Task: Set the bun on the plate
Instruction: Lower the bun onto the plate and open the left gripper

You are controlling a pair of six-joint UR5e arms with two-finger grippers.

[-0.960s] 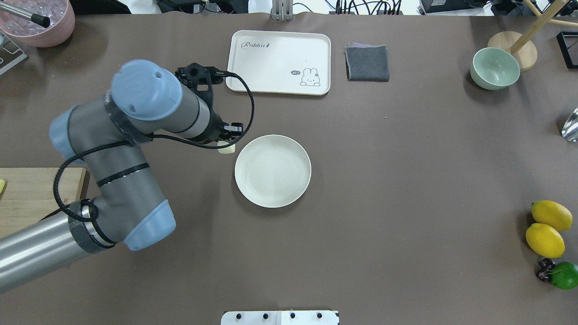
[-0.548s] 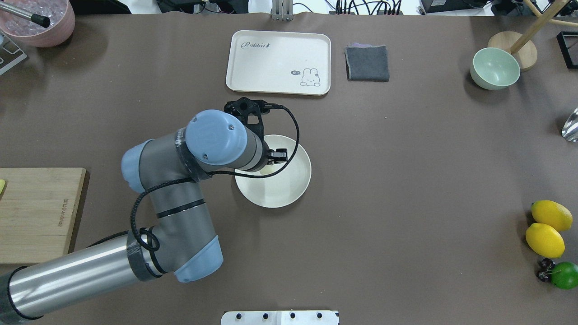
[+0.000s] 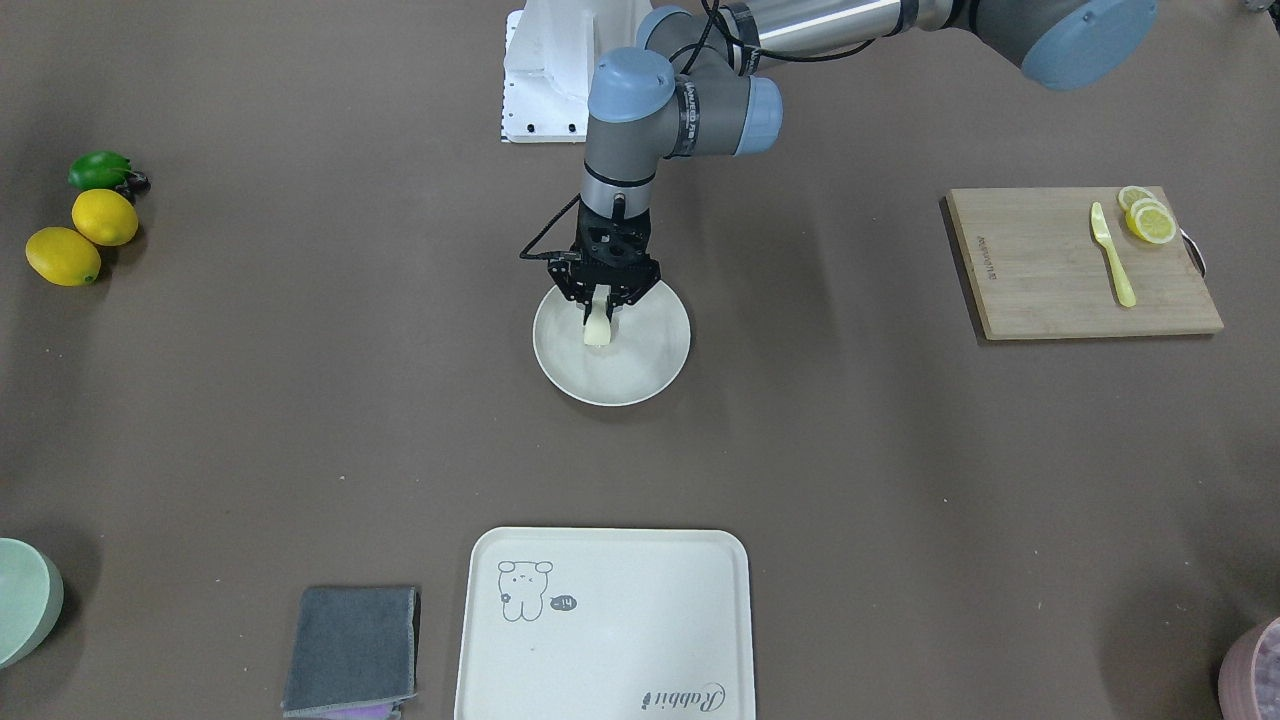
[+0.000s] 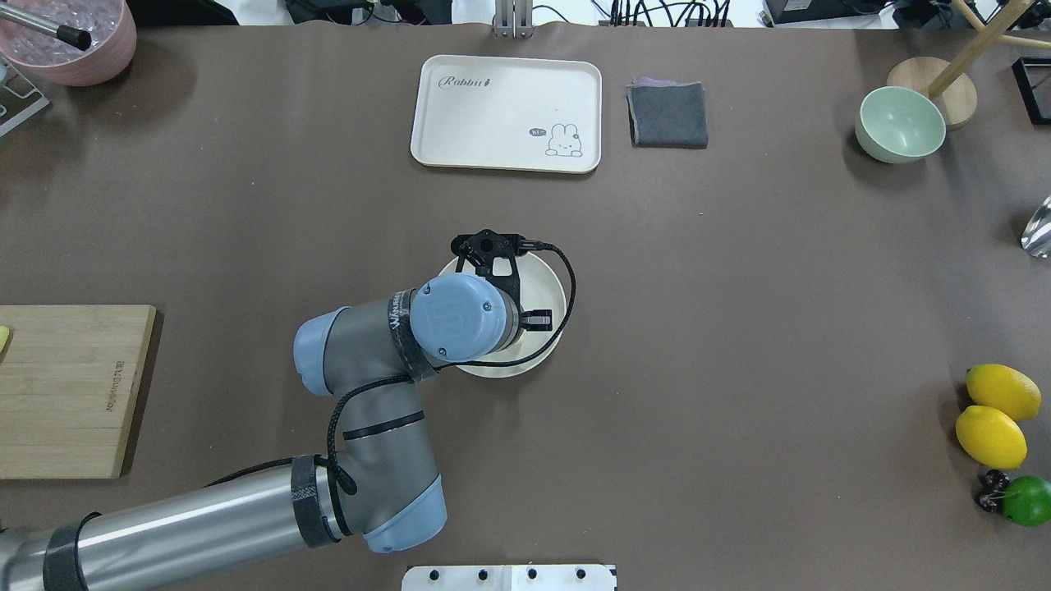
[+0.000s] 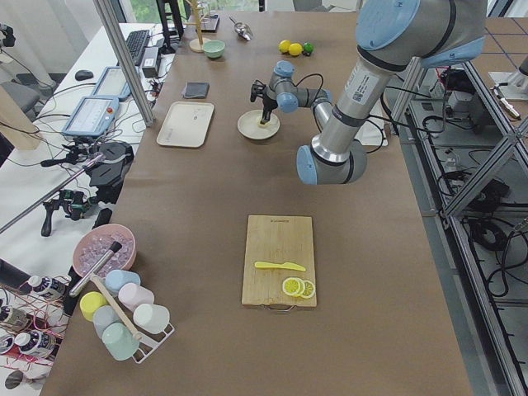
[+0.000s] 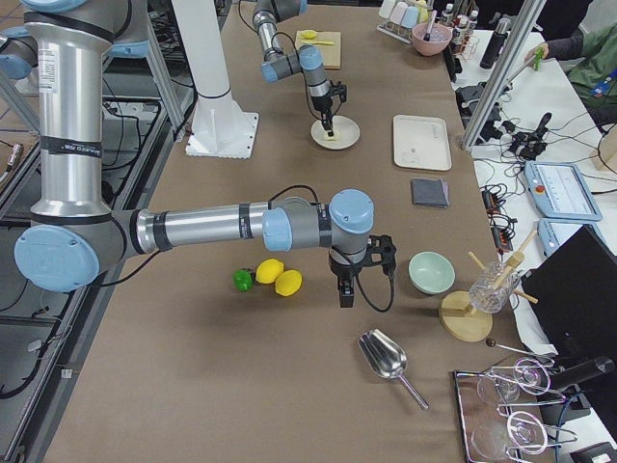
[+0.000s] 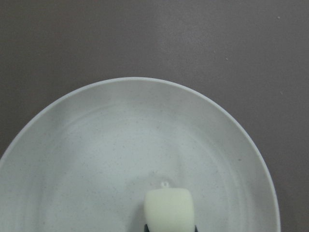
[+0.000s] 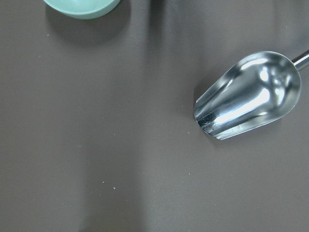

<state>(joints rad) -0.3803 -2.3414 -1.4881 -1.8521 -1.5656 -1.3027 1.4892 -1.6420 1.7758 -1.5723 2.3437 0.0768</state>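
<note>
The bun (image 3: pixel 597 328), a small pale cream lump, is held upright in my left gripper (image 3: pixel 601 306), which is shut on it over the middle of the plate (image 3: pixel 660 372). The left wrist view shows the bun (image 7: pixel 170 209) at the bottom edge, above the round cream plate (image 7: pixel 120 145). I cannot tell whether the bun touches the plate. In the overhead view the arm's wrist hides the bun and much of the plate (image 4: pixel 548 279). My right gripper (image 6: pixel 344 293) hangs over bare table near the lemons; I cannot tell if it is open or shut.
A cream tray (image 4: pixel 507 112) and a folded grey cloth (image 4: pixel 667 114) lie beyond the plate. The green bowl (image 4: pixel 899 124), lemons (image 4: pixel 991 436), a lime (image 4: pixel 1026 500) and a metal scoop (image 8: pixel 248 95) are on the right. A cutting board (image 3: pixel 1078 262) carries a knife and lemon slices.
My left arm has swung right, carrying the bun from beside the plate's left edge to over the plate's middle.
</note>
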